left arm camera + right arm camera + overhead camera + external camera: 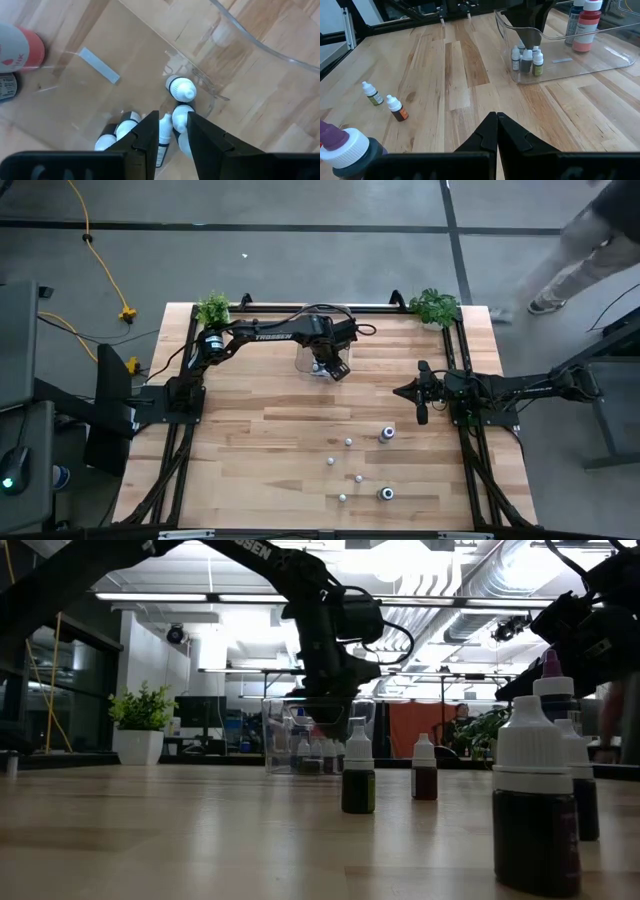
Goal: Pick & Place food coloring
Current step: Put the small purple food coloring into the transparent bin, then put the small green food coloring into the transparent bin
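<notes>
left hand narrowly parted over bottles in bin; right hand closed, idle

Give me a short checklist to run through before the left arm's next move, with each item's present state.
1. Left gripper is inside the clear bin, above the bottles: ok.
2. Its fingers are slightly apart with a small white-capped bottle between them; whether that bottle is fully released: cannot tell.
3. Bottles already in the bin stand upright in a cluster: ok.
4. Loose bottles remain on the table, so the job is not finished: not ok.
5. Right gripper is shut and parked away from the bin: ok.
6. Path out of the bin clear of the right arm: ok.
</notes>
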Robot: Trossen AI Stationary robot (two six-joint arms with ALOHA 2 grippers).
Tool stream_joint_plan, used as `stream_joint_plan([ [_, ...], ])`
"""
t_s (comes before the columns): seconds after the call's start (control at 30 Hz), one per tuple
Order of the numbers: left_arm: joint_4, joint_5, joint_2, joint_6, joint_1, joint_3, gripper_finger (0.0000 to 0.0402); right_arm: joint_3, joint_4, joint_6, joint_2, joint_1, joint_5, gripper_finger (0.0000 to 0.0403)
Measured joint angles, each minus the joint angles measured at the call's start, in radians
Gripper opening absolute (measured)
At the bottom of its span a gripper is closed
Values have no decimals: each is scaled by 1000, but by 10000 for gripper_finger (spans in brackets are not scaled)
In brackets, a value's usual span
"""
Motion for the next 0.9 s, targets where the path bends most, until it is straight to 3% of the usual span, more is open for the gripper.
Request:
stream_joint_plan([
  [0.6, -21, -6, -22, 0, 0, -1, 97, 0, 0, 0, 0, 0, 0, 0],
  [0.9, -15, -75, -171, 19, 0, -1, 97, 0, 0, 0, 0, 0, 0, 0],
])
